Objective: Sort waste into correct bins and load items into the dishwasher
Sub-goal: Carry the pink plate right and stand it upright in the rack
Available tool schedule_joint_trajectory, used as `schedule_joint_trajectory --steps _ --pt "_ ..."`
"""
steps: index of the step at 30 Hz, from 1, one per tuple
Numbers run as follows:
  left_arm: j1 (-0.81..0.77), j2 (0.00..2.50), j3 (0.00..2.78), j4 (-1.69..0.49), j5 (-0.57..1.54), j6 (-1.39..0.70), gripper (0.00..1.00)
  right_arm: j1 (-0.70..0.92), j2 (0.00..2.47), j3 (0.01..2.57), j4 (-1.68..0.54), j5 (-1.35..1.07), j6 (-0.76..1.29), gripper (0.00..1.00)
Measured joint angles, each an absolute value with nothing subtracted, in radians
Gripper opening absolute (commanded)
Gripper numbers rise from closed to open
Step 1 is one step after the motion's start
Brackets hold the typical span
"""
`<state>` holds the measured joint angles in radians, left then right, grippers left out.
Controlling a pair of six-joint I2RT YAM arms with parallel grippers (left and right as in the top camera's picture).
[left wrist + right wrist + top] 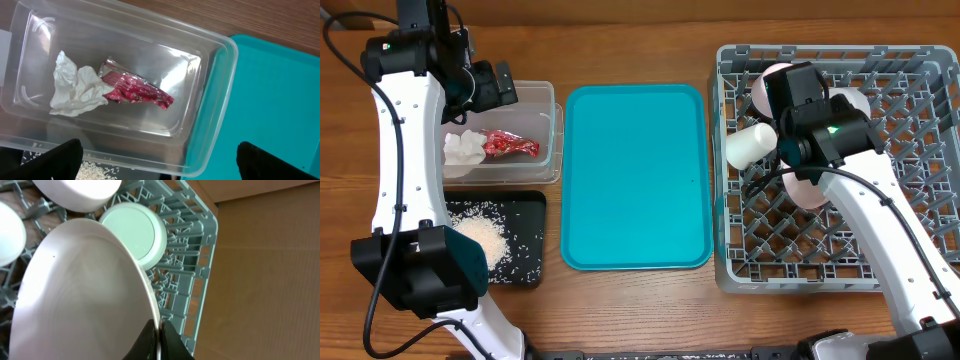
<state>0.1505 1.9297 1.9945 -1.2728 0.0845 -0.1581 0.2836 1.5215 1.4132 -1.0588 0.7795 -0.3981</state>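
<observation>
My left gripper (pixel 160 169) is open and empty, hovering over a clear plastic bin (pixel 210 125); it also shows in the overhead view (pixel 500 85). The bin (pixel 552 140) holds a crumpled white tissue (pixel 75 90) and a red wrapper (pixel 137 90). My right gripper (pixel 157 337) is shut on the rim of a pale plate (pixel 80 295), held on edge over the grey dish rack (pixel 820 275). In the overhead view the plate (pixel 807 190) sits under the right gripper (pixel 798 160). A white cup (pixel 135 232) lies in the rack beside the plate.
A teal tray (pixel 635 175) lies between the bin and the rack. A black tray (pixel 525 205) with spilled rice (pixel 485 235) sits in front of the bin. Two more white bowls (pixel 75 190) (pixel 7 235) stand in the rack. Bare wood lies beyond the rack's edge (pixel 260 280).
</observation>
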Motion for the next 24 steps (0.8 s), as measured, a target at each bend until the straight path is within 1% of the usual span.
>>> schedule_joint_trajectory --steps 1,5,6,7,13,17,18,19,20,21,22,24 --pt "0.150 1.930 1.995 -1.273 0.084 -0.158 1.00 0.282 1.522 1.413 -1.052 0.773 -0.396 0.17" --pt "0.150 1.930 1.995 -1.273 0.084 -0.158 1.00 0.283 1.522 1.413 -1.024 0.748 -0.400 0.33" --pt "0.150 1.930 1.995 -1.273 0.084 -0.158 1.00 0.283 1.522 1.413 -1.018 0.744 -0.399 0.42" --pt "0.150 1.930 1.995 -1.272 0.084 -0.158 1.00 0.283 1.522 1.413 -1.012 0.739 -0.393 0.49" --pt "0.150 1.930 1.995 -1.272 0.084 -0.158 1.00 0.283 1.522 1.413 -0.962 0.718 -0.391 0.55" --pt "0.150 1.930 1.995 -1.272 0.084 -0.158 1.00 0.283 1.522 1.413 -0.862 0.667 -0.311 0.56" --pt "0.150 1.930 1.995 -1.273 0.084 -0.158 1.00 0.283 1.522 1.413 -0.838 0.635 -0.281 0.57" --pt "0.150 1.930 1.995 -1.273 0.084 -0.158 1.00 0.283 1.522 1.413 -0.818 0.596 -0.253 0.61" --pt "0.150 1.930 1.995 -1.272 0.084 -0.158 1.00 0.282 1.522 1.413 -0.801 0.546 -0.228 0.66" --pt "0.150 1.930 1.995 -1.273 0.084 -0.158 1.00 0.283 1.522 1.413 -0.784 0.482 -0.204 0.77" --pt "0.150 1.930 1.995 -1.273 0.084 -0.158 1.00 0.283 1.522 1.413 -0.767 0.403 -0.171 1.00" --pt "0.150 1.930 1.995 -1.272 0.084 -0.158 1.00 0.283 1.522 1.413 -0.740 0.282 -0.149 1.00"
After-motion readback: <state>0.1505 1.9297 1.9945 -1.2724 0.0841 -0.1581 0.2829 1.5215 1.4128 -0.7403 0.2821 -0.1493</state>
